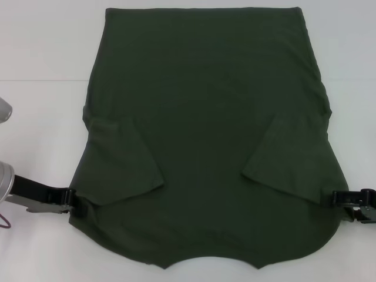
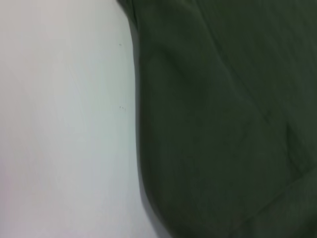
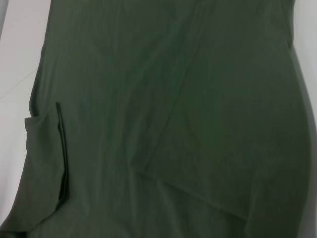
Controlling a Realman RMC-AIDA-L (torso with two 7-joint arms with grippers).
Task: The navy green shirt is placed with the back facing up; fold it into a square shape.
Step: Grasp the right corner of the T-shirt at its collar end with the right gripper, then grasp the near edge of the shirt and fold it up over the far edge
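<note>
Head view: the navy green shirt (image 1: 205, 117) lies spread flat on the white counter (image 1: 41, 53), filling most of the frame from the top edge down to the bottom. Its plain side faces up; no lettering shows. The hem runs straight along the top of the frame, and the curved neckline sits at the bottom centre. Both short sleeves are folded inward onto the body — the left sleeve (image 1: 126, 161) forms an angular flap at lower left, the right sleeve (image 1: 288, 158) a matching flap at lower right.

The left gripper (image 1: 69, 200) sits at the lower left edge of the shirt, touching the cloth near the shoulder; its dark fingers meet the fabric edge, but whether they pinch the cloth or merely rest against it cannot be told. The right gripper (image 1: 339, 198) sits at the lower right edge, likewise touching the shirt at the shoulder, and its opening cannot be told either.

Left wrist view: the shirt's rounded edge (image 2: 141, 148) runs down the frame, with dark cloth on the right and bare counter on the left — no fingers show.

Right wrist view: cloth fills nearly the whole frame, with a stitched sleeve hem (image 3: 62, 148) at centre left and a diagonal fold crease across the lower middle.
</note>
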